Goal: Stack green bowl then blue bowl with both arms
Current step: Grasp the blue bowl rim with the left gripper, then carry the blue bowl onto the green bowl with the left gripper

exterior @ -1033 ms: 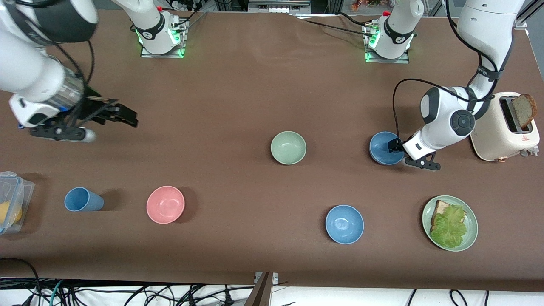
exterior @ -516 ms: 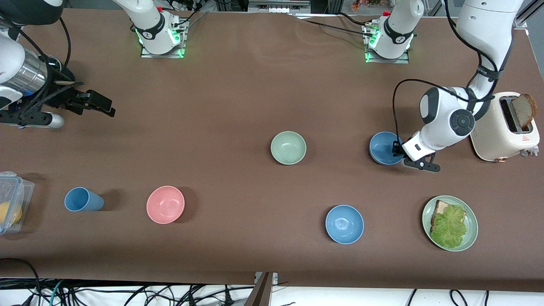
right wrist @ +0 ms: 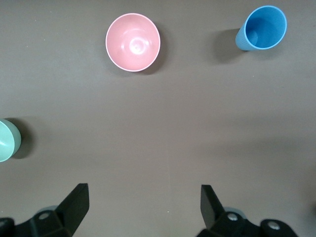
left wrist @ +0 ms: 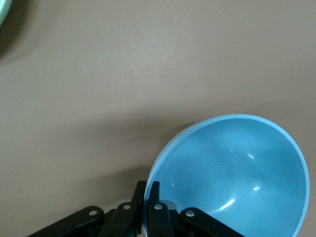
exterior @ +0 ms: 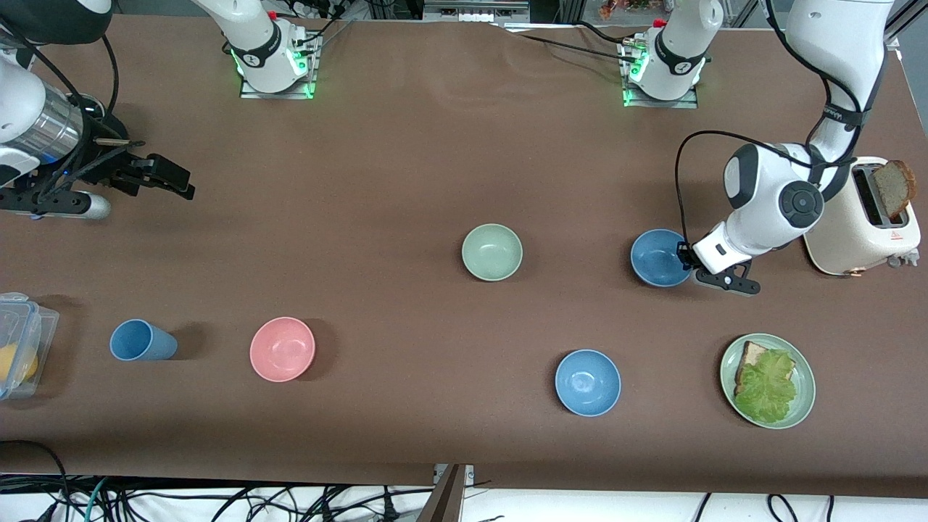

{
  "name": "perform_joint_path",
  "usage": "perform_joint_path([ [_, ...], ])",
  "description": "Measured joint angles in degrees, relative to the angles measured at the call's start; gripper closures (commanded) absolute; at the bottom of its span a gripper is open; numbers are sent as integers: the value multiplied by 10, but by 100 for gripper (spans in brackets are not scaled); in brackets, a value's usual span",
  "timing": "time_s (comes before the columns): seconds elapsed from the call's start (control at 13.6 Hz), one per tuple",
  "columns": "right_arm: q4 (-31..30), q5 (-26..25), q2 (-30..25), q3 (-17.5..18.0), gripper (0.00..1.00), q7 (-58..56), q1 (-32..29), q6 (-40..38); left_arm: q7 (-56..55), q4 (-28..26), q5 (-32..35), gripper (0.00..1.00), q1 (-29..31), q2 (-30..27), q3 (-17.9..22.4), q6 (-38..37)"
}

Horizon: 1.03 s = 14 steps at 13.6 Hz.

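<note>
Left gripper [exterior: 685, 255] clamped on rim of blue bowl [exterior: 658, 257], empty, just off desk [exterior: 406, 167] beside toaster [exterior: 863, 225] holding bread [exterior: 893, 185]. Green bowl [exterior: 492, 251] empty, mid-desk. Right gripper [exterior: 177, 183] spread apart, waiting over desk's right-arm end. Plate [exterior: 806, 395] carrying bread and lettuce [exterior: 765, 383].

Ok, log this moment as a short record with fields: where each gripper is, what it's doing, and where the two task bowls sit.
left gripper: shut on the blue bowl rim, bowl just off the table
right gripper: open, waiting over bare table at the right arm's end
green bowl: mid-table, untouched, beside the blue bowl
stack: not started
other bowls: sky-blue bowl and pink bowl, both nearer the front camera
</note>
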Motion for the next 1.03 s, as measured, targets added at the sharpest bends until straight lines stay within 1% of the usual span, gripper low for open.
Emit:
perform_joint_path([
  [0.22,16,-1,0,-3,0,0,-1,1,-9,88,-8,100,-3,-5,-40,-116],
  [0.37,21,-1,0,-4,0,0,-1,0,-39,140,-47,100,-8,-2,-77,-156],
  [0.52,21,-1,0,-4,0,0,-1,0,-88,171,-64,100,-35,6,-100,-166],
  [0.66,21,-2,0,-4,0,0,-1,0,-159,191,-68,100,-87,26,-103,-166],
  [0.89,21,-9,0,-4,0,0,-1,0,-267,233,-68,100,-164,81,-104,-164],
  [1.03,21,-11,0,-4,0,0,-1,0,-315,264,-68,100,-195,121,-104,-158],
])
